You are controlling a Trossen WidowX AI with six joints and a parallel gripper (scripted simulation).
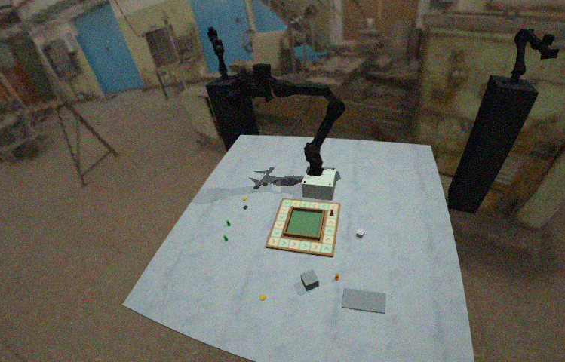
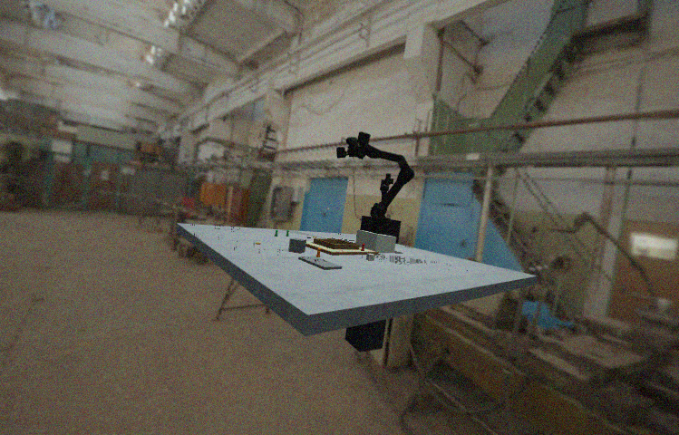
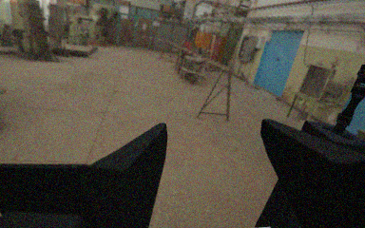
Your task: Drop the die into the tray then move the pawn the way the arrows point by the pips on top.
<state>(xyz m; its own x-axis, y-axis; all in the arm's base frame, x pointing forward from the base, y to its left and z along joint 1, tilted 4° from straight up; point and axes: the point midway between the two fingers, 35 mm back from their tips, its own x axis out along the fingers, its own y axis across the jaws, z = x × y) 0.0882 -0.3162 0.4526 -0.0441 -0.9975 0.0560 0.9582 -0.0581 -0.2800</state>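
The white die [image 1: 360,232] lies on the table to the right of the board [image 1: 296,244] [image 2: 332,248]. The board is a ring of arrow squares around a green dice tray [image 1: 304,222]. A red pawn [image 1: 331,212] stands on a square at the board's far right side. My gripper [image 1: 249,81] [image 2: 342,152] [image 3: 213,128] is high in the air, off to the left of the arm's base and far from the board and die. Its fingers stand open with nothing between them. The wrist view shows mostly the hall floor.
The arm's white base box [image 1: 319,183] stands just behind the board. A grey cube [image 1: 309,279], an orange pawn [image 1: 336,276], a yellow disc [image 1: 262,297] and a grey slab [image 1: 363,299] lie in front. Two green pawns [image 1: 228,222] stand to the left. Black pillars carrying other robot arms stand behind the table.
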